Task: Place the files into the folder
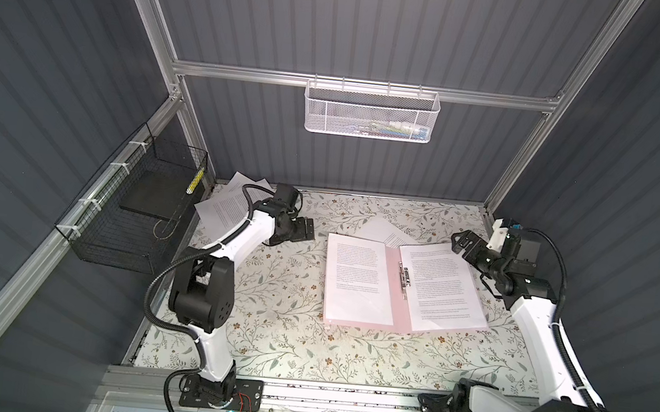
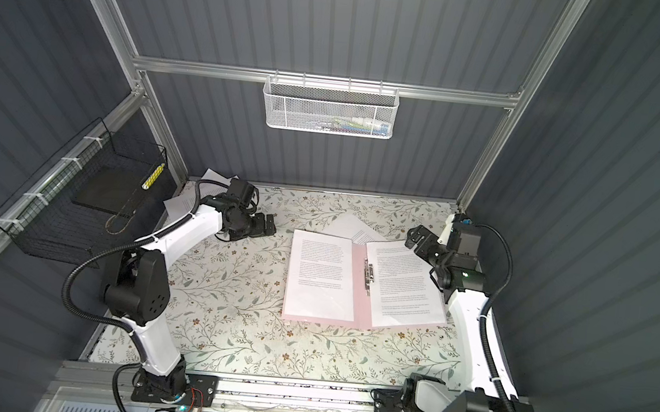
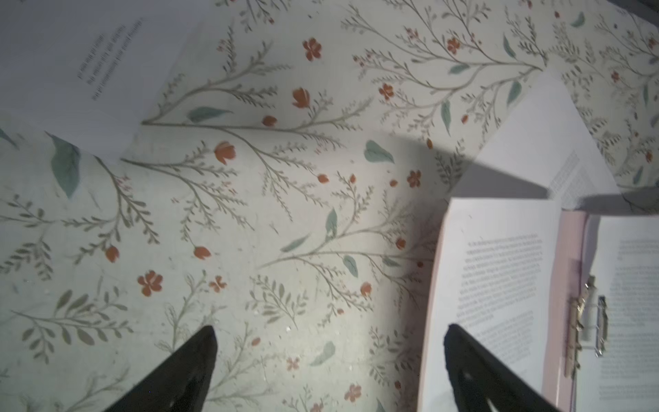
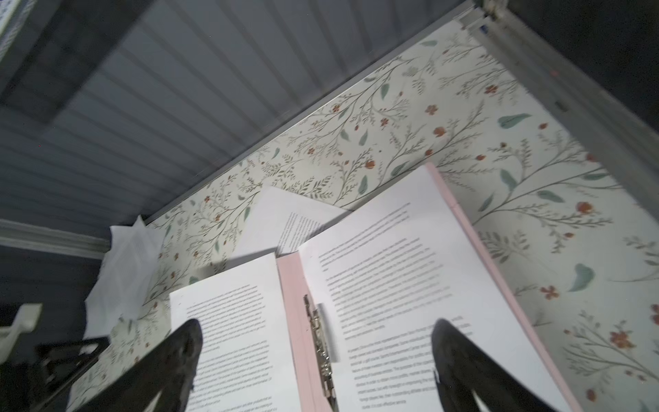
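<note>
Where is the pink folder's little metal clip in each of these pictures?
Top view: metal clip on the pink folder's spine, right of centre.
Top view: metal clip in the same place, nearer the middle.
Left wrist: metal clip on the pink strip, outside the left pincer.
Right wrist: metal clip between the open right pincer's fingers.
Shared landmark: loose sheet behind the folder.

Below the right tool, the folder is matt pale pink card with a shiny metal clip. The sheets on it are smooth, matt white paper. The desk has a matt floral-print covering. The tool's fingers look like matt black plastic.
</note>
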`<state>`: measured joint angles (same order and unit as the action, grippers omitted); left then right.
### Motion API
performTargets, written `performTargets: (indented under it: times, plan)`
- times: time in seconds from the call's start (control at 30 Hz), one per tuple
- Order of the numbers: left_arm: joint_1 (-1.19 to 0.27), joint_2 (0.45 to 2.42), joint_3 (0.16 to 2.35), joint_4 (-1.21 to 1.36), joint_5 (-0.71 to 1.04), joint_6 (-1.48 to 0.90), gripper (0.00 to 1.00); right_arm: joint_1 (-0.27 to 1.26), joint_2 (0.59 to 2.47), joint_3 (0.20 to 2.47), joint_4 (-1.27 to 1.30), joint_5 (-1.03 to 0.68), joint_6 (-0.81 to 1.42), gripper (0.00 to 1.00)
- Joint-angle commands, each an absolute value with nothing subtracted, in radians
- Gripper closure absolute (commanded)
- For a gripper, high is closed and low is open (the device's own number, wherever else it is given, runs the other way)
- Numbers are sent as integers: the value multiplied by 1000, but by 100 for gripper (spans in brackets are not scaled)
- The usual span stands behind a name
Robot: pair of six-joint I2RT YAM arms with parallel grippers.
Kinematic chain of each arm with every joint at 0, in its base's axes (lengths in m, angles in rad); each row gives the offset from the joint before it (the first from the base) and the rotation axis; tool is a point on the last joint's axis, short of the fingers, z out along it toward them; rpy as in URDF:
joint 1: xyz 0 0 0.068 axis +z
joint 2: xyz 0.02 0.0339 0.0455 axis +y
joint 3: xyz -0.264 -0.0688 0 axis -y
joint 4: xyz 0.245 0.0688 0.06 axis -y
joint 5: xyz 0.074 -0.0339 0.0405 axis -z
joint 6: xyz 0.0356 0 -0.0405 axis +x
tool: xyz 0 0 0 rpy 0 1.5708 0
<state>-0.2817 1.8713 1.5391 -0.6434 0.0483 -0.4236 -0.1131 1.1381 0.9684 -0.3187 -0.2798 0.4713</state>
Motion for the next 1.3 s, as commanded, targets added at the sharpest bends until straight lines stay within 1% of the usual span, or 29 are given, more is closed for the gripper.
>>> performTargets:
  times: [0.0, 0.1, 0.2, 0.3, 0.4, 0.57, 0.67, 0.77, 0.87, 1.0, 1.17, 1.27]
  plan:
    - [-237, 1979, 1659, -679, -7, -427, 0, -107, 1126, 908, -232, -429, 527, 1]
    - [-177, 2121, 1796, -707, -34, -388, 0, -103, 1089, 849, -188, -488, 556, 1]
    - [-104, 2253, 1943, -736, 10, -372, 0, -77, 1082, 814, -174, -511, 556, 1]
    - [-50, 2332, 2029, -695, 69, -357, 0, -50, 1069, 791, -161, -523, 556, 1]
    - [-8, 2410, 2132, -712, 99, -350, 0, -11, 1066, 777, -159, -538, 550, 1]
    - [63, 2513, 2244, -756, 186, -388, 0, 38, 1058, 759, -159, -550, 542, 1]
    - [85, 2529, 2243, -762, 209, -400, 0, 50, 1055, 758, -152, -566, 544, 1]
    - [101, 2529, 2211, -764, 230, -408, 0, 57, 1060, 756, -145, -582, 549, 1]
    - [101, 2516, 2143, -772, 288, -408, 0, 67, 1070, 755, -139, -588, 554, 1]
    - [90, 2395, 1883, -654, 376, -484, 0, 85, 1083, 754, -117, -586, 570, 1]
    - [29, 2194, 1593, -573, 365, -553, 0, 124, 1104, 775, -121, -550, 564, 1]
    - [-28, 2055, 1431, -504, 361, -607, 0, 192, 1140, 807, -139, -509, 538, 1]
